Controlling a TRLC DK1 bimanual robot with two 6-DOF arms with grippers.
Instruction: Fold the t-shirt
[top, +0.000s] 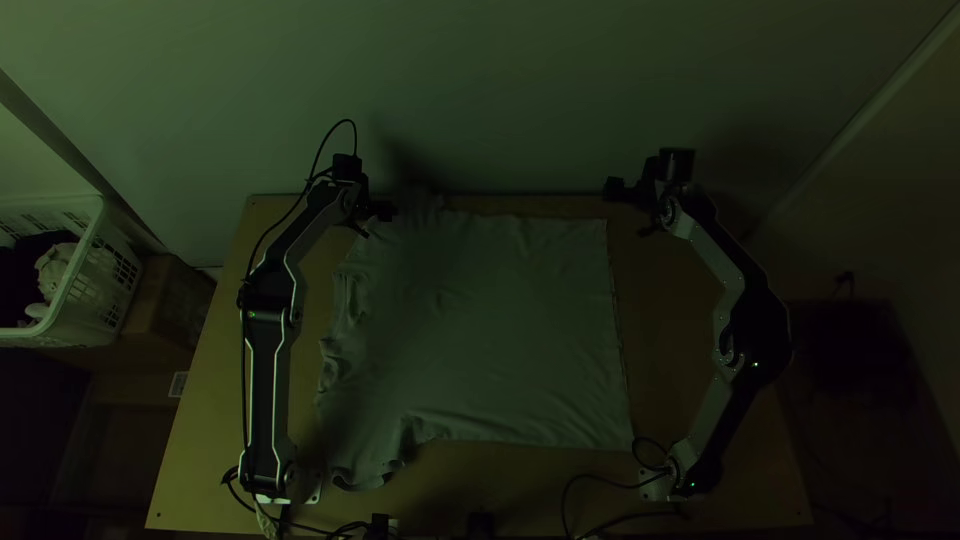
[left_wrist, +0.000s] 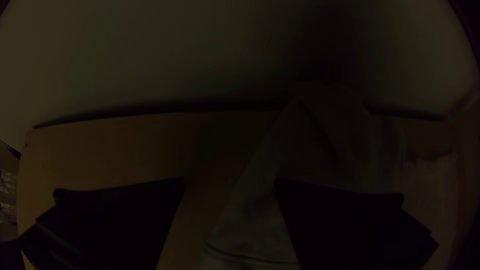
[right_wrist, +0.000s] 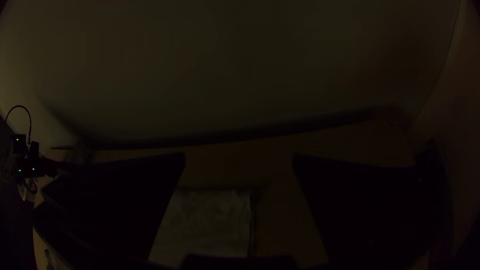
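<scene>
Along the near edge of the light wooden table (top: 735, 495), black cables (top: 590, 477) loop by the arm bases. A strip of wood lies between that edge and the grey t-shirt (top: 510, 330), and more wood shows on both sides of it, widest towards the right arm.

The shirt lies spread between the two arms. Its side towards the right arm runs nearly straight, with thin, layered-looking edges; the side towards the left arm is crinkled into soft waves, with a bunched sleeve at the near corner. Soft ripples cross the smoother middle.

Farther up, the left gripper (top: 374, 221) is by the shirt's far corner, its black, flat fingers parted. The right gripper (top: 630, 211) is beyond the shirt's straight side near the far edge, its fingers apart as well.

The left wrist view shows cloth narrowing and reaching over the table's far edge; the right wrist view shows the shirt's squared corner and green lights on the left arm. Off to the left, a white slatted basket (top: 112, 272) holds dark and pale cloth beside a brown box (top: 165, 300).
</scene>
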